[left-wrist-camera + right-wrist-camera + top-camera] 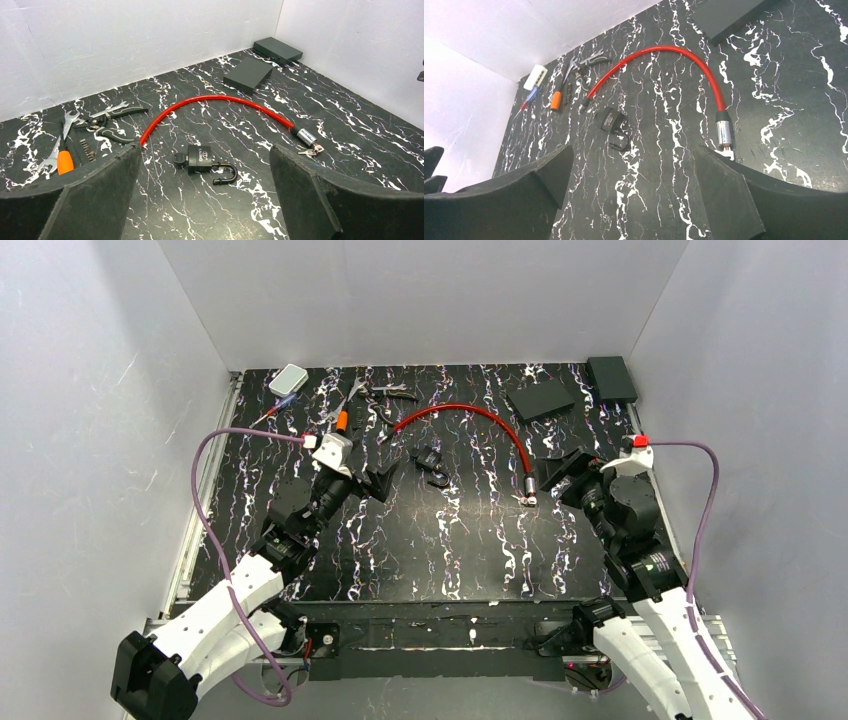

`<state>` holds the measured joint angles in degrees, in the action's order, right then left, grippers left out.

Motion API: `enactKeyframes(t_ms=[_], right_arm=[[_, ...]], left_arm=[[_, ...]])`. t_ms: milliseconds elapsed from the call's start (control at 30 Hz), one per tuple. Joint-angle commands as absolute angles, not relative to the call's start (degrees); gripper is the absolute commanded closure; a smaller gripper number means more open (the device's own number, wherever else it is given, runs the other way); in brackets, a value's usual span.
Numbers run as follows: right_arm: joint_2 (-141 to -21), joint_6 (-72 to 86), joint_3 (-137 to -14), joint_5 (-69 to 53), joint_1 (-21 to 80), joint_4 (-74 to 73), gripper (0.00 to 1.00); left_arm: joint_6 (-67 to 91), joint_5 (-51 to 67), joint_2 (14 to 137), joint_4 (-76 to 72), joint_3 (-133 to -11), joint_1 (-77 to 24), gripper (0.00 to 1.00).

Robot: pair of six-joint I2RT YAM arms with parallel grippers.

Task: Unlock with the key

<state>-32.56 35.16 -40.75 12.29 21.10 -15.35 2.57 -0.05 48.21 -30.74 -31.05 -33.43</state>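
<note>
A black padlock (432, 462) lies flat mid-table, also seen from the left wrist (201, 159) and the right wrist (610, 121). A black-headed key (180, 159) sticks out of its base. Its shackle (227, 175) has one end free of the body. My left gripper (372, 482) hangs open to the left of the padlock, nothing between its fingers (100, 190). My right gripper (563, 472) is open at the right, empty, its fingers (729, 190) just short of the cable's end. In the wrist views the grippers (204, 152) (634, 150) frame bare table and the padlock beyond.
A red cable lock (462, 411) arcs behind the padlock, its metal end (525, 486) with small keys (311, 150) near my right gripper. Pliers (385, 393), an orange-handled screwdriver (342, 420) and a white box (288, 379) lie back left. Two black boxes (540, 400) (611, 377) sit back right.
</note>
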Motion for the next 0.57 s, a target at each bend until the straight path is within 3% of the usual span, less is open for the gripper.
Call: enactKeyframes(t_ms=[0,533], right_arm=[[-30.5,39.1,-38.6,14.5,21.1,-13.1,0.02],[-30.0,39.2,-36.2,10.2,21.1,-10.6,0.02]], left_arm=[[2.3,0.0,47.4,-31.6,-32.3,-33.2,0.02],[1.0,0.0,45.1,-31.6,-31.7,-33.2,0.02]])
